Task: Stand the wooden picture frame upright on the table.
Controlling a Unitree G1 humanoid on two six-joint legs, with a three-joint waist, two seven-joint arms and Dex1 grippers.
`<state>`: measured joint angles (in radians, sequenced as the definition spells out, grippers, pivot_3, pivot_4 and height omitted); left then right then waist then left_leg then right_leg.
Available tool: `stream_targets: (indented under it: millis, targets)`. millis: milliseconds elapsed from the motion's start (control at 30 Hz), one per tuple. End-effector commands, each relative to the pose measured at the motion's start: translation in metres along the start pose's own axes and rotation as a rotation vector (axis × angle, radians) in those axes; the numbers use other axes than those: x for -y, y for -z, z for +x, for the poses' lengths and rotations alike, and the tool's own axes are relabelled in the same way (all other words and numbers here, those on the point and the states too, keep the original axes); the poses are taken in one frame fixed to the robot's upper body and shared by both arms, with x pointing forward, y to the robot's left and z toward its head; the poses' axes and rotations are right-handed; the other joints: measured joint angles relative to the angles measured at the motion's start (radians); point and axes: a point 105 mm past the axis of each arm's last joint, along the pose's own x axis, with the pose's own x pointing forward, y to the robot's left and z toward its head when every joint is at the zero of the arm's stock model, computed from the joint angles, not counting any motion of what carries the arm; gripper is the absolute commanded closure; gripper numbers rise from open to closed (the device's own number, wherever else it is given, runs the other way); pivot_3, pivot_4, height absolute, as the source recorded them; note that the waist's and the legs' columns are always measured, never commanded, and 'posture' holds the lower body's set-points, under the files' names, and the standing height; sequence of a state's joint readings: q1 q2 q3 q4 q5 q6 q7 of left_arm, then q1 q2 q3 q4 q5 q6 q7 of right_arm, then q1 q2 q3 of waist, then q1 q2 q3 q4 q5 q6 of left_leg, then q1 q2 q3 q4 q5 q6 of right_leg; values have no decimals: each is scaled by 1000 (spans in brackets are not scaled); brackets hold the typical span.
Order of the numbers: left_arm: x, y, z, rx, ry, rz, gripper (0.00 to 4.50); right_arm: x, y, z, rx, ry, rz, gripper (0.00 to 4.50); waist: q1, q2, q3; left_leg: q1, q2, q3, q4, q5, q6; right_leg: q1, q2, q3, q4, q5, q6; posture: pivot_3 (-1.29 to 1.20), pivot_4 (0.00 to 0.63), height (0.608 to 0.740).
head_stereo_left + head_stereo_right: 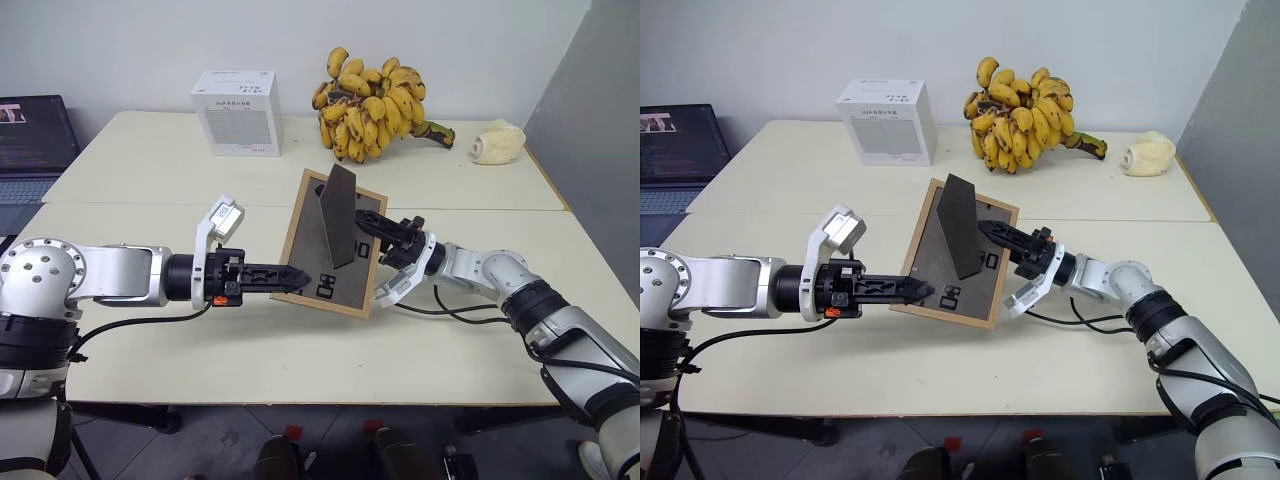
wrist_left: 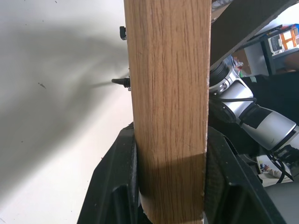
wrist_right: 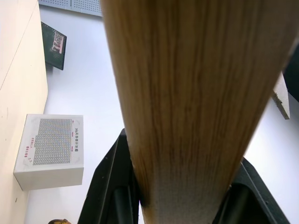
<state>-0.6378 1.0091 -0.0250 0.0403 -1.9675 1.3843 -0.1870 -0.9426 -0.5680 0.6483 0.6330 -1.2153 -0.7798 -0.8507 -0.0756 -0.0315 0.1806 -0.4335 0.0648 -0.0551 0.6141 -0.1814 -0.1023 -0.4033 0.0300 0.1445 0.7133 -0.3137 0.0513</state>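
Note:
The wooden picture frame (image 1: 310, 235) is held tilted above the table (image 1: 150, 330), its dark grey back towards me and the stand flap (image 1: 340, 212) swung out. My left gripper (image 1: 295, 273) is shut on the frame's lower left edge. In the left wrist view the light wood (image 2: 168, 93) is clamped between the black fingers (image 2: 114, 186). My right gripper (image 1: 370, 222) is shut on the frame's right edge. The right wrist view has the wood (image 3: 187, 93) pressed between its fingers (image 3: 112, 186). The picture side is hidden.
At the table's far side stand a white box (image 1: 237, 112), a large bunch of bananas (image 1: 372, 105) and a pale lumpy object (image 1: 497, 143). A laptop (image 1: 35, 135) sits at the far left. A black cable (image 1: 450, 310) lies under the right arm.

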Motion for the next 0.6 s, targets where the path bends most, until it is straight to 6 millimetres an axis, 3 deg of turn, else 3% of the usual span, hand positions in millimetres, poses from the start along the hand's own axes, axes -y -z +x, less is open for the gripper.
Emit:
stream_targets:
  millis: [33, 200, 300, 467, 600]
  targets:
    - [14, -9, -2, 16, -3, 84, 2530, 6, 6, 3, -3, -4, -18, 3186, 0, 0, 0, 0, 0, 0, 0, 0, 0, 0, 0, 0, 0, 0, 0, 0, 150, 740]
    - [15, -10, -2, 29, -28, 111, 1710, 7, 8, 3, -5, -7, -20, 3186, 0, 0, 0, 0, 0, 0, 0, 0, 0, 0, 0, 0, 0, 0, 0, 0, 150, 740]
    - [15, -15, -5, 61, -49, 128, 1710, 7, 8, 4, -5, -8, -18, 3186, 0, 0, 0, 0, 0, 0, 0, 0, 0, 0, 0, 0, 0, 0, 0, 0, 150, 740]
    - [17, -31, -29, 203, -197, 431, 1710, 6, 12, 4, -21, -23, 29, 3186, -5, 0, 0, 0, 0, 0, 0, 0, 0, 0, 0, 0, 0, 0, 0, 0, 150, 740]
    - [9, -15, -56, 218, -355, 705, 1710, 6, 23, 6, -94, -42, 190, 3186, -19, 0, 0, 1, 0, 1, -1, 0, 0, 0, 0, 0, 0, -1, -1, 0, 150, 740]
